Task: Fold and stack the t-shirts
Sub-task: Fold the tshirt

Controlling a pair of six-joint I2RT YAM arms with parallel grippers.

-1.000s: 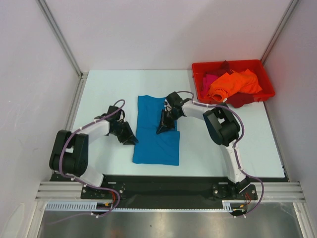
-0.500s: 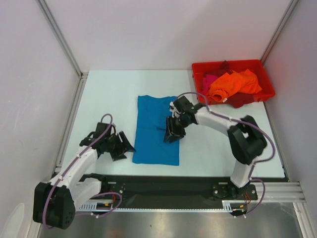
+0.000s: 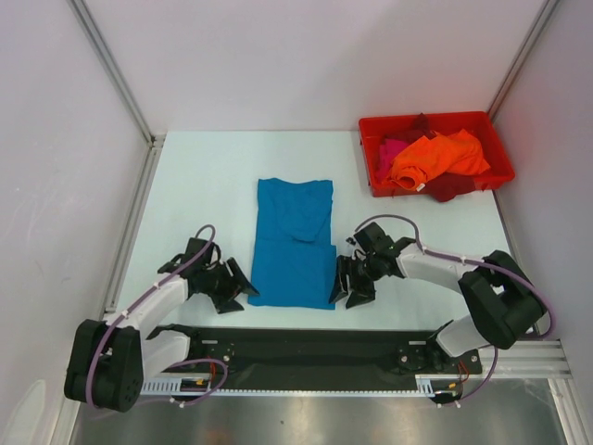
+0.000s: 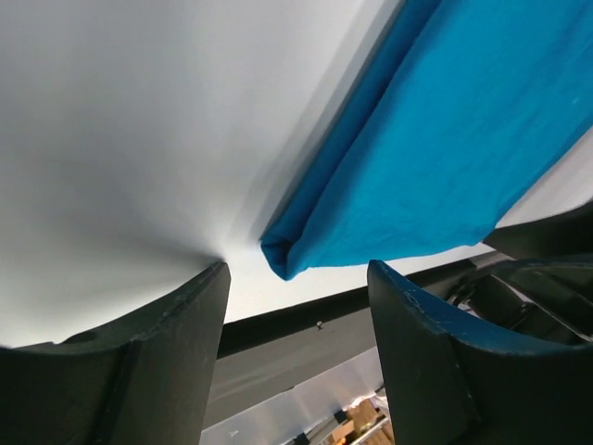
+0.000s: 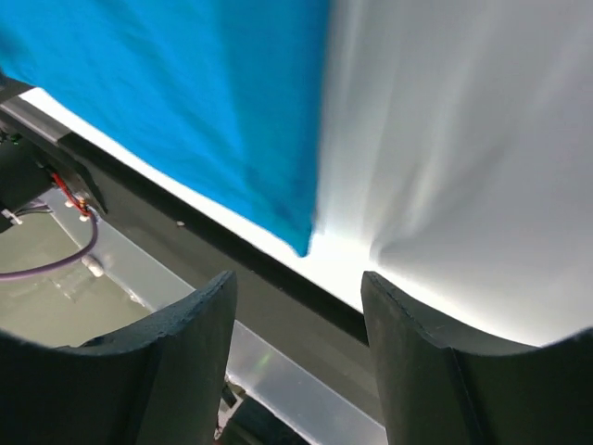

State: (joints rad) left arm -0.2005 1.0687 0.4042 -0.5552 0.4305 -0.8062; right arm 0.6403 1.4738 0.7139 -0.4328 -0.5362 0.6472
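Starting at the near edge of the table (image 3: pixel 204 176), we see the black rail (image 3: pixel 306 348) to which both arms are bolted. Just beyond it the two grippers stand low over the table, one at each near corner of the teal-blue t-shirt (image 3: pixel 292 246).

The left gripper (image 3: pixel 246 286) is just beside the near left corner. Its jaws are spread apart and nothing is between them. In the left wrist view, its two dark fingers (image 4: pixel 157 362) frame the folded corner of the shirt, which lies on the white surface a little ahead of the tips. The cloth is not pinched.

The right gripper (image 3: pixel 346 289) is just beside the near right corner. Its jaws are also parted and it holds nothing. In the right wrist view, the pointed corner of the shirt lies ahead of the gap between the fingers (image 5: pixel 157 362). We cannot tell whether the fingertips touch the table.

Farther in, the teal-blue t-shirt lies flat near the middle of the table. It is folded to a long narrow shape that runs from the near edge toward the far side. Its far half looks a bit narrower than its near half, and a soft crease shows around the middle.

At the far right corner stands the red bin (image 3: pixel 435 118), well apart from the folded shirt. Inside it the orange t-shirt (image 3: pixel 435 158) lies on top in a loose heap. The magenta-pink t-shirt (image 3: pixel 389 153) shows at the left of it, and the dark red t-shirt (image 3: pixel 449 190) shows at the near side of the bin.
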